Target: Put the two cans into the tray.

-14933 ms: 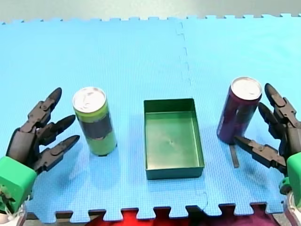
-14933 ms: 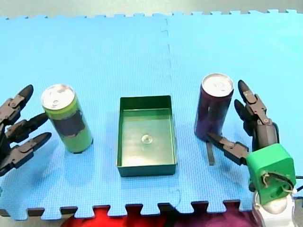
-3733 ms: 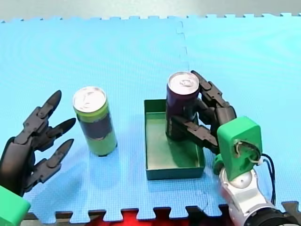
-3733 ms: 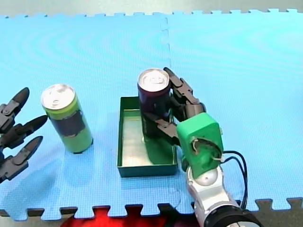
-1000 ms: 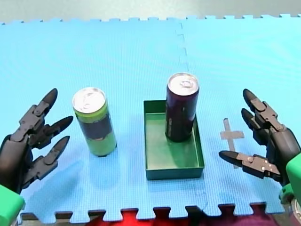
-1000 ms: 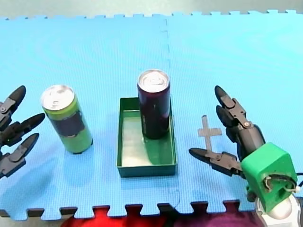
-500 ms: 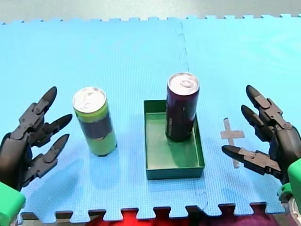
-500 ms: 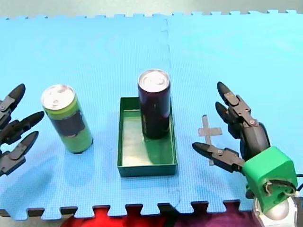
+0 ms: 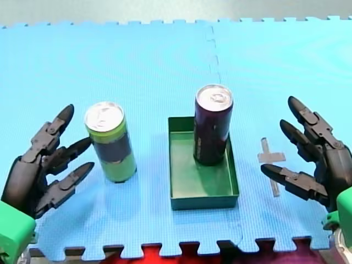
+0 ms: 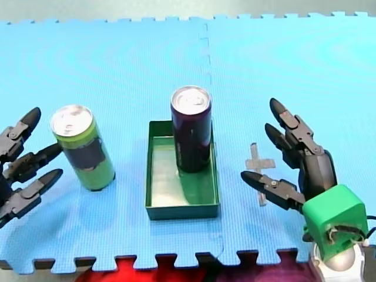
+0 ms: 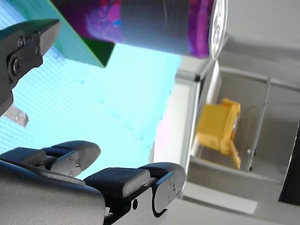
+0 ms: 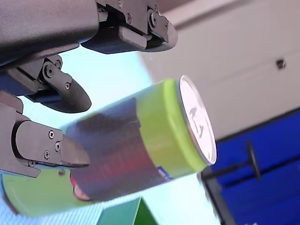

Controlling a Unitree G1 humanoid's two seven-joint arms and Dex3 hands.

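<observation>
A purple can stands upright at the far end of the green tray in the middle of the blue mat. A green can with a dark band stands upright on the mat to the left of the tray. My left hand is just left of the green can, open, its fingertips close beside the can's side. In the second wrist view the green can lies near dark fingers that are not closed on it. My right hand is right of the tray, open and holding nothing.
A grey tape cross marks the mat between the tray and my right hand. The blue foam mat stretches far behind the tray. Its jagged front edge runs close to both hands.
My right hand set the purple can in the tray and drew back to the right. In the last half second my left hand moved right, up to the green can.
</observation>
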